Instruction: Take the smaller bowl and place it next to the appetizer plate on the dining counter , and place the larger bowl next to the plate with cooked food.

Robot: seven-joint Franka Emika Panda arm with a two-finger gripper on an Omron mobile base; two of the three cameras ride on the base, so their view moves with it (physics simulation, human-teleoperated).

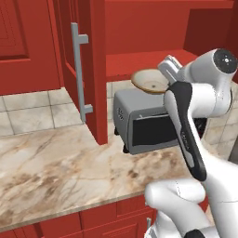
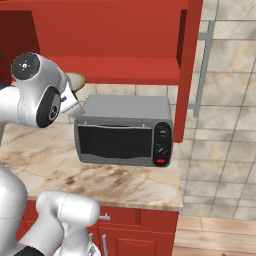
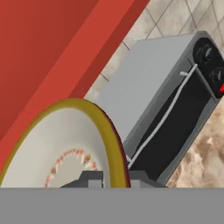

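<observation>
Your jaws (image 3: 111, 178) are pinched nearly shut on the rim of the smaller bowl (image 1: 149, 80), held in the air above the grey toaster oven (image 2: 125, 130). You haven't reached the dining counter; both placements remain.

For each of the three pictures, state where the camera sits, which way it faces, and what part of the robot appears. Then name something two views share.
Left base view: behind the arm's left, facing the toaster oven; the arm rises at right.
Right base view: behind its right, facing the oven's front; the arm at left.
Hand view: on the hand, looking along the gripper shut on the smaller bowl.
Shared: oven and bowl.
</observation>
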